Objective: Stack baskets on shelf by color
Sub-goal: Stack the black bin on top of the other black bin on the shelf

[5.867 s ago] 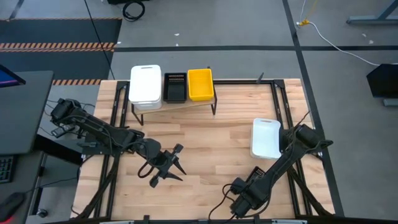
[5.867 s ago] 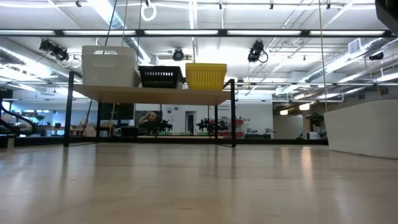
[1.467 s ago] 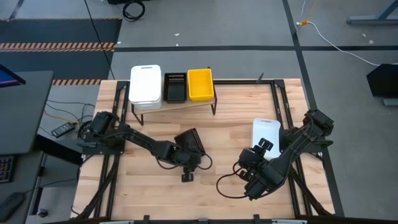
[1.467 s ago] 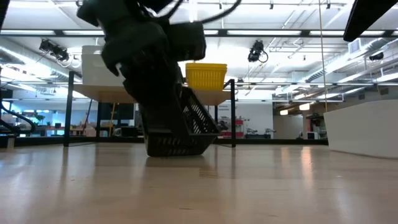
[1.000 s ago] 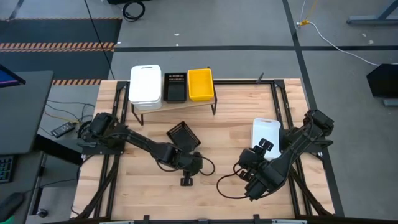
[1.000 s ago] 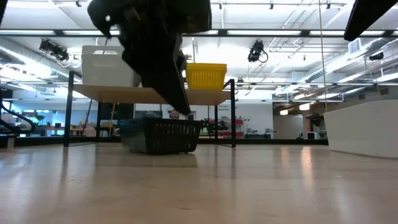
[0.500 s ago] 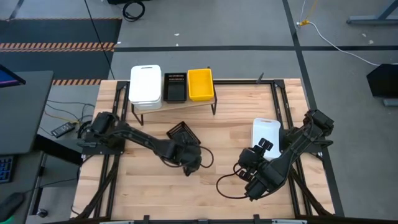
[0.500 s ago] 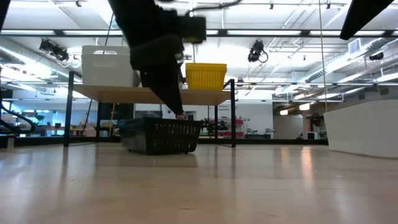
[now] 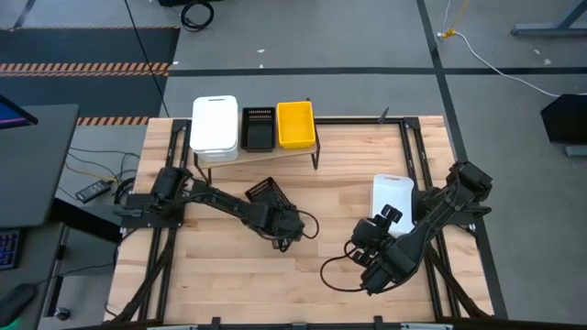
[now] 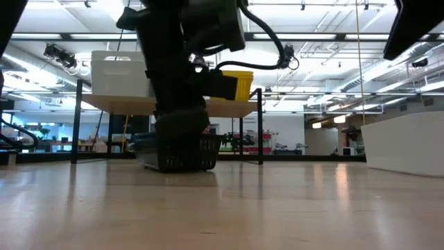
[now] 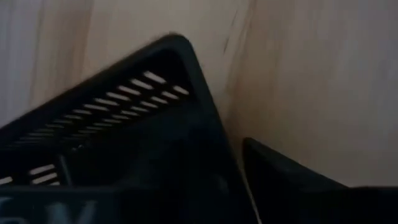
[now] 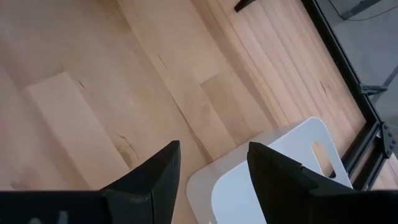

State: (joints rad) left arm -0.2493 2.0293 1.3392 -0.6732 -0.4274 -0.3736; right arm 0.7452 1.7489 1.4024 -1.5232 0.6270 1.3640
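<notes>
On the shelf (image 9: 261,152) at the table's far side stand white baskets (image 9: 215,124), a black basket (image 9: 258,128) and a yellow basket (image 9: 295,124). Another perforated black basket (image 9: 264,193) sits bottom-down on the table in front of the shelf. My left gripper (image 9: 278,213) is open, points steeply down and stands over this basket's near right corner (image 11: 177,43). Its body hides the basket's top in the low view. A white basket (image 9: 393,202) lies on the table at the right. My right gripper (image 12: 211,155) hangs open above the table just beside it. My left gripper stands astride the loose black basket's side wall (image 11: 214,124) close to its corner, coming from above. One finger (image 11: 286,180) is outside the wall and the other is lost in the dark inside. Whether either finger touches the wall I cannot tell.
The shelf stands on thin black legs (image 10: 261,125), with open room underneath. A black metal frame (image 9: 417,151) runs along the table's edges. Bare wood lies between the two arms and along the near edge.
My left gripper has moved toward the far edge and sunk onto the loose black basket, tipping more steeply downward. The basket has been set down flat on the table.
</notes>
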